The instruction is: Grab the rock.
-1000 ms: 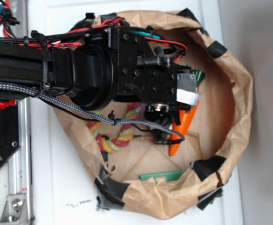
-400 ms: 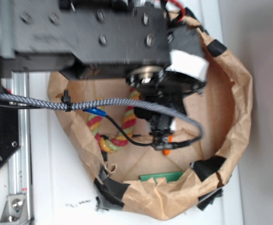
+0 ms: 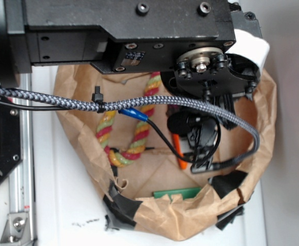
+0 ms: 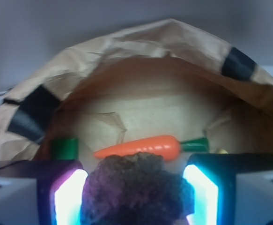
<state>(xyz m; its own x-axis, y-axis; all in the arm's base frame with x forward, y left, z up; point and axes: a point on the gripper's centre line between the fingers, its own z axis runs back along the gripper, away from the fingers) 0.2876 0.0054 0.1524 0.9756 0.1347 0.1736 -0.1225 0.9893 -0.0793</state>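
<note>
The rock (image 4: 135,187) is sitting between the two glowing fingers (image 4: 70,199) of the claw (image 4: 135,197) — it looks like the claw is holding it, closed in snug on both sides. So the grabbing part seems to be done, or almost done. What may be left is lifting the rock clear and keeping it from slipping; I am only guessing that.

From the outside view the arm is covering the claw, so the rock is hiding there.

Under the claw, a carrot (image 4: 141,147) is lying on the bottom of a big brown paper bag (image 3: 264,128) with rolled-down sides and black tape. A colorful rope (image 3: 139,130) is lying in the bag too — nearer the left edge of the table (image 3: 62,205). The table is white, and a gray wall is showing behind the bag.
</note>
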